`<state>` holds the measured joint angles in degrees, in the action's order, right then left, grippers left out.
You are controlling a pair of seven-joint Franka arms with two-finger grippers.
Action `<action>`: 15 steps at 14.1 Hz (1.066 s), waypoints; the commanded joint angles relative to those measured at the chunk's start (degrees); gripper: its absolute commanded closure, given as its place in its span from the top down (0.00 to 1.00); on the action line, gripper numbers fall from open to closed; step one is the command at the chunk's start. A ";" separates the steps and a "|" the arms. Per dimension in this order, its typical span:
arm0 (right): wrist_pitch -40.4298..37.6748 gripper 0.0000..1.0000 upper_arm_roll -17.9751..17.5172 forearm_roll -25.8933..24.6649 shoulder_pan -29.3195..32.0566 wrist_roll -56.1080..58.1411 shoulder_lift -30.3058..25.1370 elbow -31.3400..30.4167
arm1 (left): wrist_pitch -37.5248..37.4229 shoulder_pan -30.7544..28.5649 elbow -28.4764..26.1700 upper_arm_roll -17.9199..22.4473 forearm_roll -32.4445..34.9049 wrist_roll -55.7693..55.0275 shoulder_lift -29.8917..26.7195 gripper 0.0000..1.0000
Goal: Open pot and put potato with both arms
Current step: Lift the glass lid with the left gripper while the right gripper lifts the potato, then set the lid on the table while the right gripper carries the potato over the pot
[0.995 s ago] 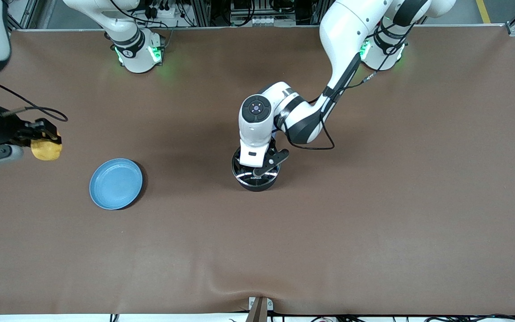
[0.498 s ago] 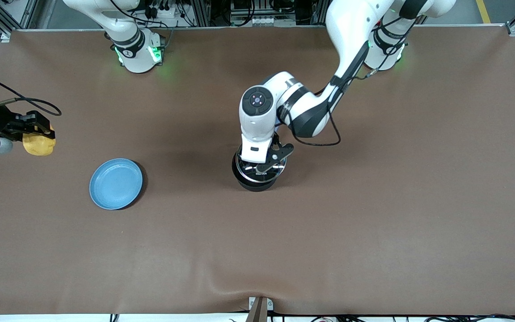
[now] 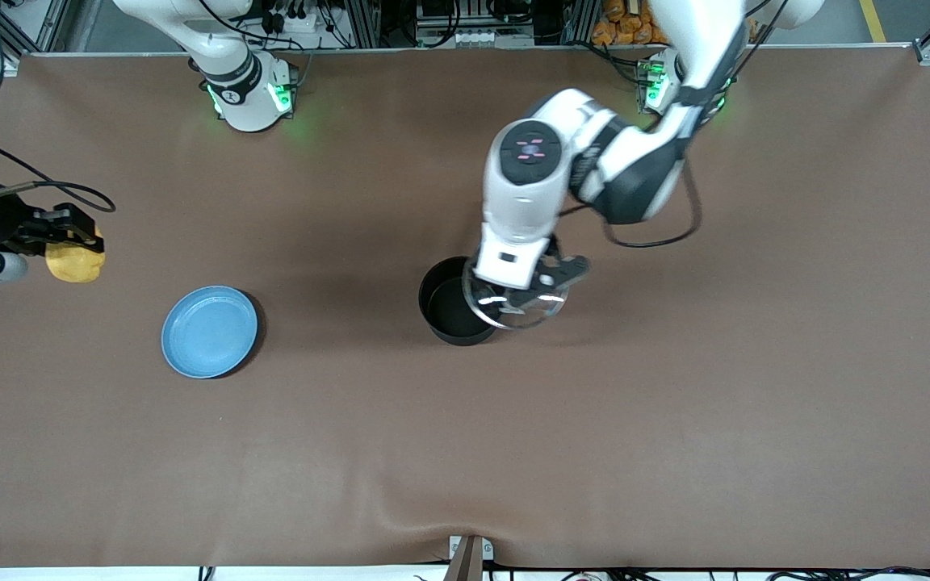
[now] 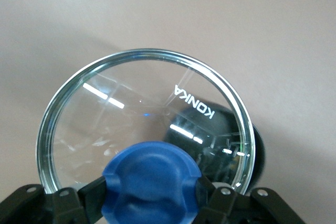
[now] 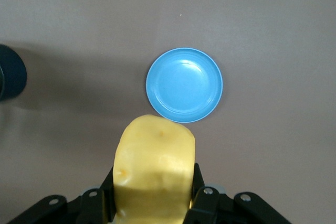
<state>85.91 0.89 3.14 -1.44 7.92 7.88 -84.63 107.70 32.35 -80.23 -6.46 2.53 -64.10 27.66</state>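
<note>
The black pot [image 3: 449, 311] stands uncovered in the middle of the table, and its inside looks dark. Its clear glass lid [image 3: 544, 310] hangs tilted over the pot's rim, on the side toward the left arm's end. My left gripper [image 3: 523, 292] is shut on the lid's blue knob [image 4: 151, 179]. Through the lid [image 4: 131, 114], part of the pot [image 4: 258, 150] shows below. My right gripper [image 3: 69, 240] is shut on the yellow potato [image 3: 74, 265], above the table at the right arm's end. In the right wrist view the potato [image 5: 155, 174] sits between the fingers.
A flat light-blue plate [image 3: 209, 331] lies on the brown table cover between the potato and the pot, a little nearer the front camera. It also shows in the right wrist view, plate [image 5: 184, 85], with the pot [image 5: 10, 72] at the frame edge.
My left gripper shut on the knob, lifted the lid off the pot and carried it toward the left arm's end. My right gripper kept the potato and barely moved.
</note>
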 commanded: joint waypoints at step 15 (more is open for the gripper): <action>16.28 0.00 -0.10 -0.06 -32.12 -39.10 12.50 2.89 | 31.51 -34.98 -48.71 -0.48 -0.42 59.69 -15.46 0.00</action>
<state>100.55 0.07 3.20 -30.57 -28.12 16.75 -84.09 137.04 -2.48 -127.85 -6.17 2.52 -6.32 11.48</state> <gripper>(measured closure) 0.454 0.493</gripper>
